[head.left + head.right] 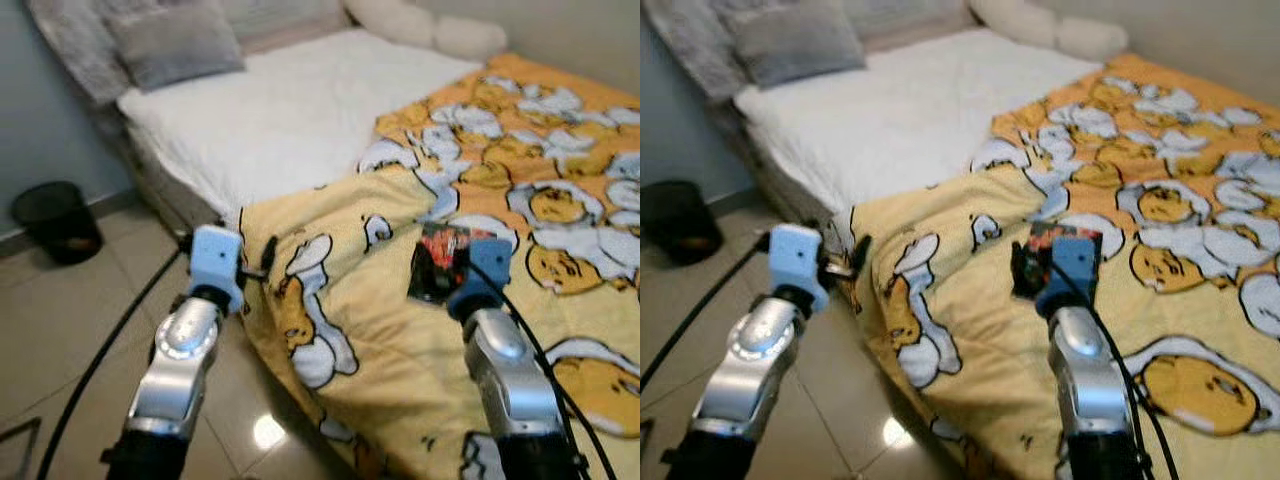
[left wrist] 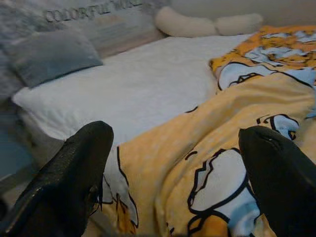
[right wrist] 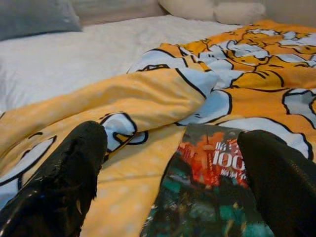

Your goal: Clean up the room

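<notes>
Right wrist view, right gripper (image 3: pixel 170 173) jaws open over book (image 3: pixel 212 197), left gripper (image 2: pixel 173 177) open, black bin (image 1: pixel 55 220) on floor.

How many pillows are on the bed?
3: a grey pillow at the head of the bed, and two cream pillows along the far wall. More may be hidden.

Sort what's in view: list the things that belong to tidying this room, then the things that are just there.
For the job:
book on the yellow blanket, between the open right gripper
open left gripper at the blanket's edge

Just there:
grey pillow
black bin
white mattress
</notes>
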You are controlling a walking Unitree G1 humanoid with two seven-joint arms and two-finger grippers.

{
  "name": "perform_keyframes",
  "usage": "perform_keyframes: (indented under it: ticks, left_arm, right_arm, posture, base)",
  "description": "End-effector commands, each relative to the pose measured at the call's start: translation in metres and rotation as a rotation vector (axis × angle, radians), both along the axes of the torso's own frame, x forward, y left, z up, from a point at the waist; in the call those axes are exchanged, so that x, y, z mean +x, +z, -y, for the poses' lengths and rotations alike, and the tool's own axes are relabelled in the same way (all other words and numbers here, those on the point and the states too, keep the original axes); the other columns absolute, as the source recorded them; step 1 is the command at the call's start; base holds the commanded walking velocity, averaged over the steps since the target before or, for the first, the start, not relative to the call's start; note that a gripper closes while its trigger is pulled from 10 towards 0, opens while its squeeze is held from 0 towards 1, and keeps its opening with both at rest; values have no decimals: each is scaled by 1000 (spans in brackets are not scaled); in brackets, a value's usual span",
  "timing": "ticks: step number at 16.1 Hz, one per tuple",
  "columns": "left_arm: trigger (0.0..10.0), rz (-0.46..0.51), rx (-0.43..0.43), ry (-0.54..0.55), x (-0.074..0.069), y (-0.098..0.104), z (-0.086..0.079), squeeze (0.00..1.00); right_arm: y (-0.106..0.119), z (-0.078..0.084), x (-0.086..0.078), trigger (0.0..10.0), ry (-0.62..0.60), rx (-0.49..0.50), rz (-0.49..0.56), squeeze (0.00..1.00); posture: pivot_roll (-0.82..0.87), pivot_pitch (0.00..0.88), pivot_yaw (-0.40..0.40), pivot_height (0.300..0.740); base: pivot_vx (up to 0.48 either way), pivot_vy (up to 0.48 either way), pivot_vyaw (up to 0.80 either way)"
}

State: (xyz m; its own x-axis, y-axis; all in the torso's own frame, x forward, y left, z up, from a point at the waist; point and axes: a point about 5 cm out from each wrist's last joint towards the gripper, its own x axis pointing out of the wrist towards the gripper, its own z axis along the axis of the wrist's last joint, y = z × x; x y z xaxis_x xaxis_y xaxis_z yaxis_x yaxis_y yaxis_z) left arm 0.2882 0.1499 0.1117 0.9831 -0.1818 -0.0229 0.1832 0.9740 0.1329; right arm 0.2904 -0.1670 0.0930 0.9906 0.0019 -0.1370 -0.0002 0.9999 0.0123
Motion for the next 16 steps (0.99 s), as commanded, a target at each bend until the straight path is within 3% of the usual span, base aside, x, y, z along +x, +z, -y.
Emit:
perform_keyframes:
  ticks: [1, 3, 16]
  left_arm:
    - [10000, 11, 0, -7, 0, 3, 3, 729]
    - [10000, -7, -23, 21, 1, 2, 1, 694]
    - [10000, -32, -6, -43, -2, -1, 3, 686]
  right_arm:
    - [3, 6, 1, 10000, -20, -8, -1, 1000]
    - [3, 7, 2, 10000, -21, -9, 0, 1000]
    - [2, 2, 5, 10000, -8, -2, -4, 1000]
  posture:
    - [-22, 0, 18, 740]
    - [-22, 0, 18, 740]
    - [-11, 0, 19, 740]
  base:
    - [0, -442, 0]
    - [0, 0, 0]
    - [0, 0, 0]
